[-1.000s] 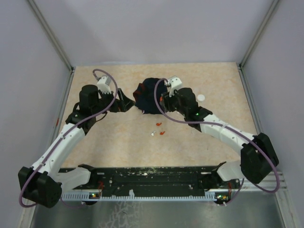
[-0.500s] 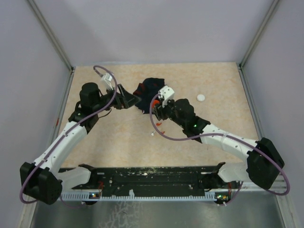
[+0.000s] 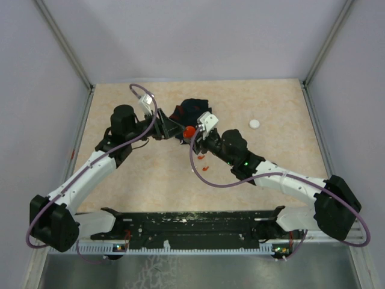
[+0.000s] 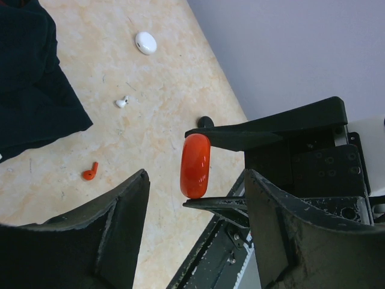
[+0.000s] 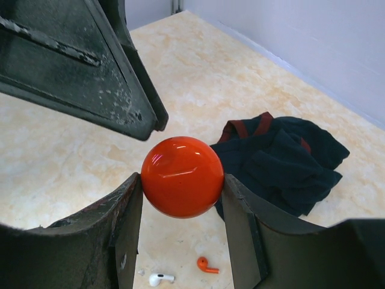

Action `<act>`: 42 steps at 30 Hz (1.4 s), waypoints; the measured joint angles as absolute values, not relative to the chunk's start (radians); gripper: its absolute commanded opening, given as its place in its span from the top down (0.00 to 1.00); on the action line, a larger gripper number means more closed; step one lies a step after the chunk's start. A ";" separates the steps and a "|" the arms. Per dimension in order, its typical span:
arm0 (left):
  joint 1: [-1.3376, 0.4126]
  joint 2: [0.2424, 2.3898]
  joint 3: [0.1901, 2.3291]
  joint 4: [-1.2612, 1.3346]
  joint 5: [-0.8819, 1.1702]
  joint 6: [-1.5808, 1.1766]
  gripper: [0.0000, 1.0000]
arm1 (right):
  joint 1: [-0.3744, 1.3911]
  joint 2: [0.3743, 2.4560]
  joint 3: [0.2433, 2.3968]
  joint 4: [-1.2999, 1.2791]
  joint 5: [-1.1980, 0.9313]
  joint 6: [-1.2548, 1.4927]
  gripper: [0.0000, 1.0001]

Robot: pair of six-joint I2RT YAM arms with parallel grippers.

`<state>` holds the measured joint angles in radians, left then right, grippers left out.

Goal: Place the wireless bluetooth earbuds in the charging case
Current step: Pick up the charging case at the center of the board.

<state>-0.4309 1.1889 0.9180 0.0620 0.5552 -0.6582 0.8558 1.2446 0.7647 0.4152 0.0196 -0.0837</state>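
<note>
The red charging case (image 4: 195,165), pinched in the right tool (image 5: 181,188), has been brought up to the half-open, empty left tool (image 4: 196,176). Earbuds (image 4: 89,173) lie on the table (image 4: 180,90); the seemingly shut case must be opened.

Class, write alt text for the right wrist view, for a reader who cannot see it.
The right claw grips a round red case between its fingers, above a tan table. The left claw's dark finger sits at upper left, near the case. Beyond lie a dark cloth, a red earbud and a white earbud.
</note>
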 measured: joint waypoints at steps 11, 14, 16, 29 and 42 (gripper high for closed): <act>-0.463 1.215 0.909 0.099 0.567 -0.684 0.45 | 0.869 1.243 0.759 0.459 0.014 -0.088 0.60; -0.465 1.222 0.906 0.107 0.569 -0.685 0.49 | 0.869 1.243 0.758 0.470 0.014 -0.088 0.60; -0.465 1.225 0.904 0.110 0.569 -0.686 0.53 | 0.869 1.243 0.754 0.480 0.014 -0.088 0.60; -0.465 1.230 0.887 0.157 0.604 -0.709 0.86 | 0.873 1.237 0.746 0.487 0.015 -0.091 0.53; -0.465 1.206 0.918 0.061 0.610 -0.487 0.96 | 0.874 1.150 0.701 0.476 -0.030 -0.085 0.12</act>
